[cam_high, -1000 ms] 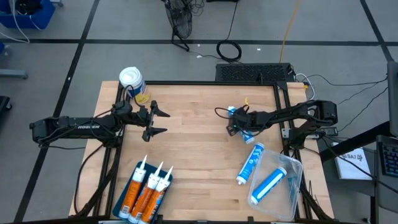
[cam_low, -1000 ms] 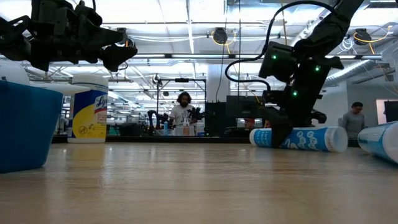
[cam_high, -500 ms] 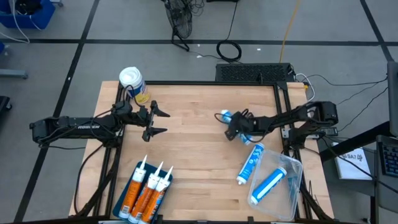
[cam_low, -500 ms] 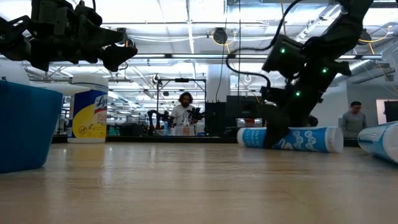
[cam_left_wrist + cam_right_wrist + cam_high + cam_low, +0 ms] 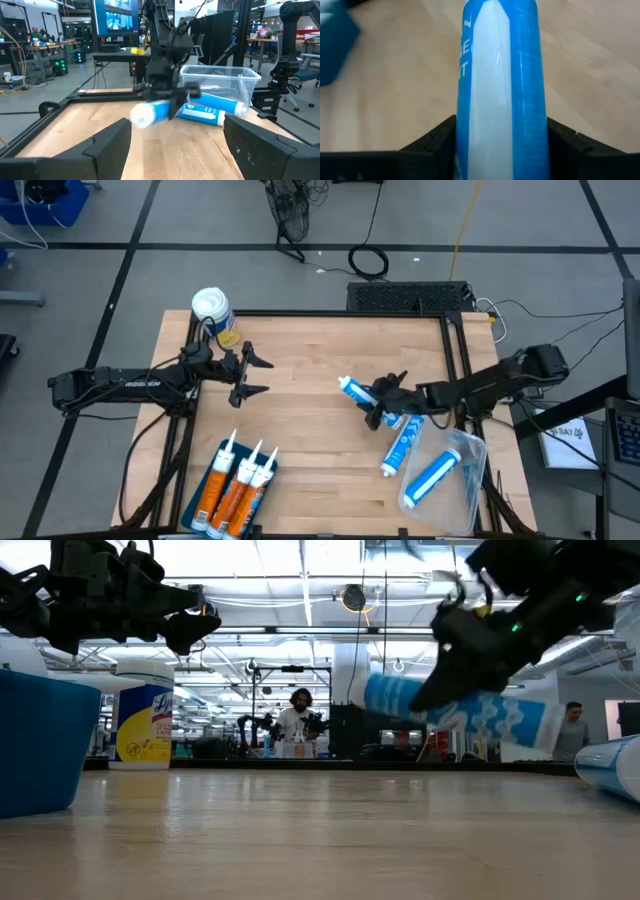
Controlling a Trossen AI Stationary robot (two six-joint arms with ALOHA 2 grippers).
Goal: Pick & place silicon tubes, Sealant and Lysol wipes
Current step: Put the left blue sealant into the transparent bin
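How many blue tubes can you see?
3. One blue tube is held off the table by the right gripper, one lies on the table beside the clear bin, and one lies inside it. None seem hidden.

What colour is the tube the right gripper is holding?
Blue with a white panel and white lettering; the tube shows best in the right wrist view, clamped in the right gripper.

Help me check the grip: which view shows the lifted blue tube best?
The low view: the tube hangs clear of the table in the right gripper. The high view shows it small, the left wrist view blurred, and the right wrist view only its side.
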